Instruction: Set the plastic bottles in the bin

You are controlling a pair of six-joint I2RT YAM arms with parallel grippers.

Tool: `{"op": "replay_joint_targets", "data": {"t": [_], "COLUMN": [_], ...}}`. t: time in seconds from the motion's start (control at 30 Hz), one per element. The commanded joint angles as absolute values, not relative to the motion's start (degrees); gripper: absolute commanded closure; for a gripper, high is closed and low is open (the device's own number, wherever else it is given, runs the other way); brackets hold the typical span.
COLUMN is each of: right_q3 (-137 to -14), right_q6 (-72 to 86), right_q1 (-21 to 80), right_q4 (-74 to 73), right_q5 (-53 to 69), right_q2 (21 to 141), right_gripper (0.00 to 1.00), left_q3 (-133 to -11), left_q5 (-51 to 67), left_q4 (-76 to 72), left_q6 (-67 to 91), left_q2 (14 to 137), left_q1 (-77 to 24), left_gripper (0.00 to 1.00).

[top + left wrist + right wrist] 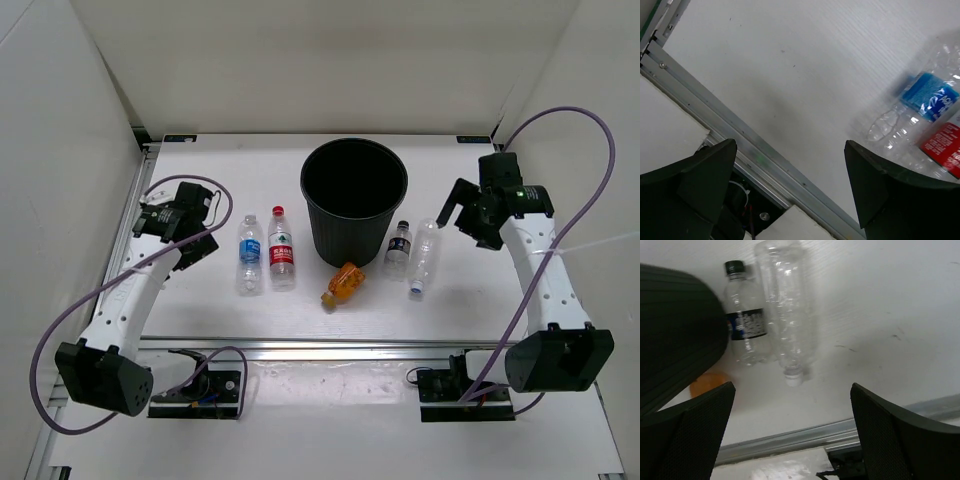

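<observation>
The black bin (354,198) stands upright at the table's middle back. The blue-label bottle (250,254) and red-label bottle (282,249) lie side by side left of it. The orange-filled bottle (343,284) lies in front of the bin. The dark-labelled bottle (399,247) and plain clear bottle (424,256) lie right of it. My left gripper (201,246) is open and empty, left of the blue-label bottle (927,102). My right gripper (453,207) is open and empty, just right of and behind the plain clear bottle (785,310) and dark-labelled bottle (746,322).
White walls enclose the table at the back and both sides. An aluminium rail (350,348) runs along the front edge, and it shows in both wrist views (755,155) (805,437). Purple cables loop off both arms.
</observation>
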State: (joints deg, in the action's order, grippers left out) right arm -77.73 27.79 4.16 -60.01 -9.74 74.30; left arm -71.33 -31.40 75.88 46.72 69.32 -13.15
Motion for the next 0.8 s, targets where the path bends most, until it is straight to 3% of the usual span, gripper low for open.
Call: {"op": "replay_joint_targets", "data": {"t": [0.0,0.23,0.77], "right_q3": [-76.73,-71.65,-73.31], "right_q6": [23.65,22.41,23.47], "right_q1": [3.79,1.32,0.26], "right_q4": [-54.15,-47.21,-43.68], "right_q5": [2.49,15.46,12.58], "right_q2": [75.4,85.6,103.18], "right_gripper": [0.0,0.0,0.0], "left_q3": [-70.31,-64.97,-63.37], "left_q5": [-31.64,-22.71,-24.7], "left_q4": [74.79,69.0,71.81], "left_q6": [46.49,38.51,39.02], "left_q2": [68.91,65.4,61.7], "left_q1": [-13.36,-13.36,-13.36], "left_gripper": [0.0,0.0,0.0]}}
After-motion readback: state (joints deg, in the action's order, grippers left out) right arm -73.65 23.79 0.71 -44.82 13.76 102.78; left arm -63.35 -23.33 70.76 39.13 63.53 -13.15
